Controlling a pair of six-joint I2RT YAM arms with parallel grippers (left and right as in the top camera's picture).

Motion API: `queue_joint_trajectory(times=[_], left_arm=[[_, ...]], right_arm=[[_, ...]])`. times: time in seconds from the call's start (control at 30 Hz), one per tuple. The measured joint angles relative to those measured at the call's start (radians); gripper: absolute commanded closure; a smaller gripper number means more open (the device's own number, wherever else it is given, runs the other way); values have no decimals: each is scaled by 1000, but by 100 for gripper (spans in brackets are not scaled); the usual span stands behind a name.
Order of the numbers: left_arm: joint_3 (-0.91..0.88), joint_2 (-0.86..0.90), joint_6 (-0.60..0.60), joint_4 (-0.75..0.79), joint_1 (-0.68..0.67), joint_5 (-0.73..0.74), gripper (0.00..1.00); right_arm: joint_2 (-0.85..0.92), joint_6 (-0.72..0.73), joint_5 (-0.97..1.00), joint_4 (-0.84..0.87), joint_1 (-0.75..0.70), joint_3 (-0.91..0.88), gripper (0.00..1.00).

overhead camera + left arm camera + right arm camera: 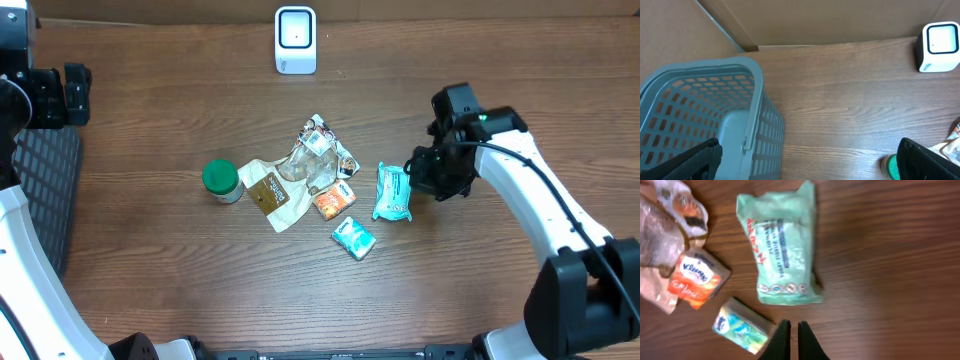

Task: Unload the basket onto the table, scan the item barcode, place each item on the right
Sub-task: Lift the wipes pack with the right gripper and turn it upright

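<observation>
A white barcode scanner (295,40) stands at the table's far edge, also seen as the scanner (939,46) in the left wrist view. A mint-green wipes pack (393,192) lies right of centre. My right gripper (414,172) hovers just beside it, shut with nothing between its fingers. In the right wrist view the gripper (794,332) sits below the wipes pack (782,250), apart from it. My left gripper (807,165) is open wide and empty at the far left, at the gripper (76,95) in the overhead view.
A loose pile lies mid-table: a green-lidded jar (221,181), a brown pouch (268,193), a crumpled clear wrapper (320,150), an orange Kleenex pack (333,201) and a teal tissue pack (354,238). A grey mesh basket (700,100) stands at the left edge.
</observation>
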Motion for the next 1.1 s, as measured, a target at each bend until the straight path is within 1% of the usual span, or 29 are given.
queue_joint_trajectory(times=[0.1, 0.13, 0.17, 0.2, 0.3, 0.4, 0.5, 0.6, 0.73, 0.83, 0.93, 0.97, 1.0, 1.03, 1.07, 1.1], left_arm=[[0, 0, 0, 0, 0, 0, 0], [0, 0, 0, 0, 0, 0, 1], [0, 0, 0, 0, 0, 0, 1], [0, 0, 0, 0, 0, 0, 0], [0, 0, 0, 0, 0, 0, 0], [0, 0, 0, 0, 0, 0, 1], [0, 0, 0, 0, 0, 0, 0], [0, 0, 0, 0, 0, 0, 0], [0, 0, 0, 0, 0, 0, 0], [0, 0, 0, 0, 0, 0, 0], [0, 0, 0, 0, 0, 0, 1], [0, 0, 0, 0, 0, 0, 0], [0, 0, 0, 0, 0, 0, 1], [0, 0, 0, 0, 0, 0, 0], [0, 0, 0, 0, 0, 0, 1], [0, 0, 0, -1, 0, 0, 0]], right_arm=[[-6, 43, 149, -97, 39, 31, 96], [-5, 65, 209, -119, 64, 30, 93], [-4, 71, 226, -113, 77, 30, 85], [-4, 75, 235, -102, 85, 30, 82], [17, 87, 246, -42, 125, 31, 65], [67, 84, 253, 33, 172, 31, 54], [126, 79, 269, 80, 236, 31, 51], [180, 76, 286, 107, 296, 31, 50], [243, 76, 328, 117, 356, 31, 50], [281, 77, 370, 106, 369, 31, 50], [327, 85, 422, 82, 373, 31, 54], [333, 85, 432, 78, 374, 35, 58], [339, 86, 440, 76, 375, 39, 65], [343, 90, 444, 75, 376, 42, 70], [346, 92, 451, 74, 378, 45, 82], [351, 90, 459, 74, 380, 45, 90]])
